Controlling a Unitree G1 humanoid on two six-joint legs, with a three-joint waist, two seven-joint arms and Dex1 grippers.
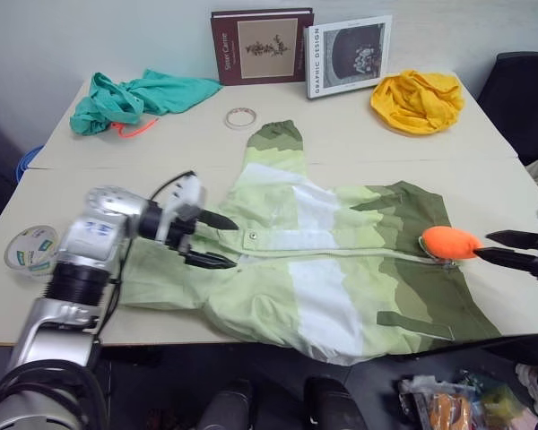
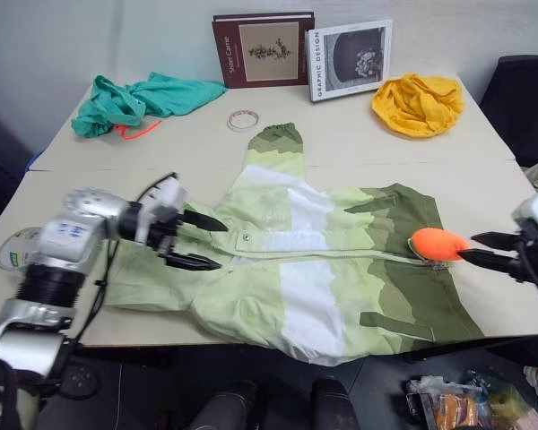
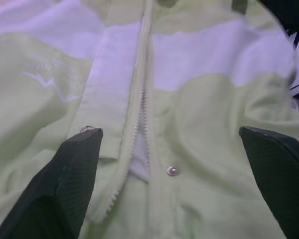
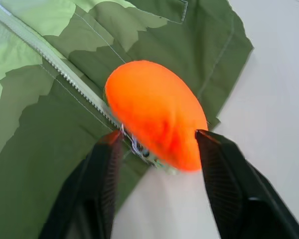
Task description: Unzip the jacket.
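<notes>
One jacket (image 1: 323,269), zipper crosswise, collar leftward.

My two head eyes look forward and down over the whole table (image 1: 359,134), both sharing the spread jacket (image 1: 323,269). My left wrist camera looks close along my fingers (image 3: 72,179) at the jacket's zipper (image 3: 139,109). My right wrist camera, very near, faces the orange pull (image 4: 157,112) at the hem.
</notes>
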